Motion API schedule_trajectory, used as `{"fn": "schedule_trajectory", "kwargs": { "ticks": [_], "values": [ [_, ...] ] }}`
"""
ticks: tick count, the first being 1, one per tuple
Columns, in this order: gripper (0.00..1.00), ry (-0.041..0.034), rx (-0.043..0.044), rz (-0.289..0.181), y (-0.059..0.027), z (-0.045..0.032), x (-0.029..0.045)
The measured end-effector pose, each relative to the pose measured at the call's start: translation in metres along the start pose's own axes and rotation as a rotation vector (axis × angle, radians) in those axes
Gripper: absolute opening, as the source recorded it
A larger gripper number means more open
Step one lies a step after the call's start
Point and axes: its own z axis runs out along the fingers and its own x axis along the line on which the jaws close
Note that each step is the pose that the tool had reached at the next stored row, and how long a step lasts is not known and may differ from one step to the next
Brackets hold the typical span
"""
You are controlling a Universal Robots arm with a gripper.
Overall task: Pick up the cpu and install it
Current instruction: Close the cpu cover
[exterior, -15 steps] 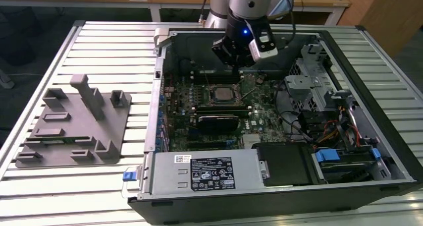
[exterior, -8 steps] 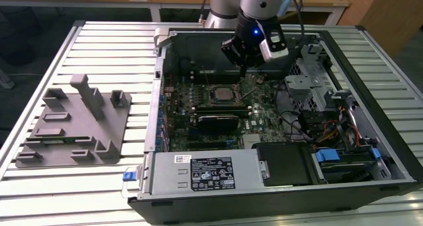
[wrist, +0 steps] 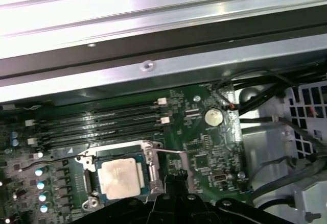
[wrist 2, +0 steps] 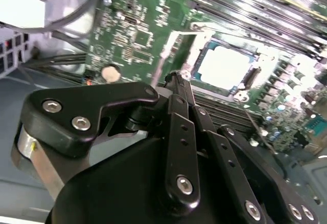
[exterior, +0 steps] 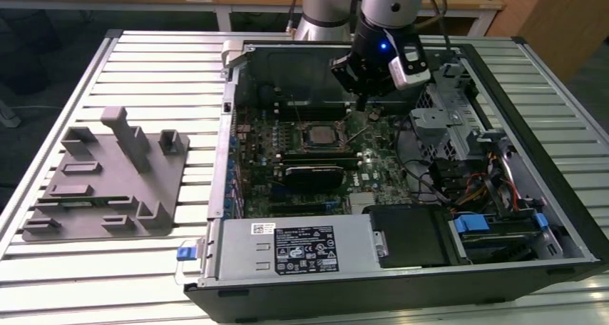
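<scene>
1. One gripper (exterior: 363,105), jaws pressed together on nothing, hangs in the upper middle of the exterior view.
2. We see the cpu (exterior: 318,134) seated in its socket (wrist: 152,164), just beside the fingertips (wrist: 176,176).

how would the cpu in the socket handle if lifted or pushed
The cpu looks flat and rigid, so it likely won't flex or roll. Its smooth metal top may be slippery. Framed by the socket, it probably resists sideways pushes.

Flat square silver-topped cpu (exterior: 321,134) (wrist: 121,177) sits in the socket (wrist: 88,180) inside the open black metal case (exterior: 400,296); grey plastic fixture (exterior: 105,189) lies at the exterior view's left.
</scene>
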Motion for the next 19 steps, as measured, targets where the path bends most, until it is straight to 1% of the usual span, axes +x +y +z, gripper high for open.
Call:
{"fn": "schedule_trajectory", "kwargs": {
  "ticks": [5,7,11,14,19],
  "values": [
    [0.11,0.0005,0.0000,0.000,0.0028,-0.0002,-0.0150],
    [0.11,0.0007,0.0000,0.000,0.0036,0.0000,-0.0197],
    [0.11,0.0025,0.0004,0.000,0.0049,0.0039,-0.0281],
    [0.11,0.0040,0.0005,0.000,0.0053,0.0093,-0.0313],
    [0.11,0.0056,0.0010,0.000,0.0050,0.0178,-0.0322]
  ]
}}
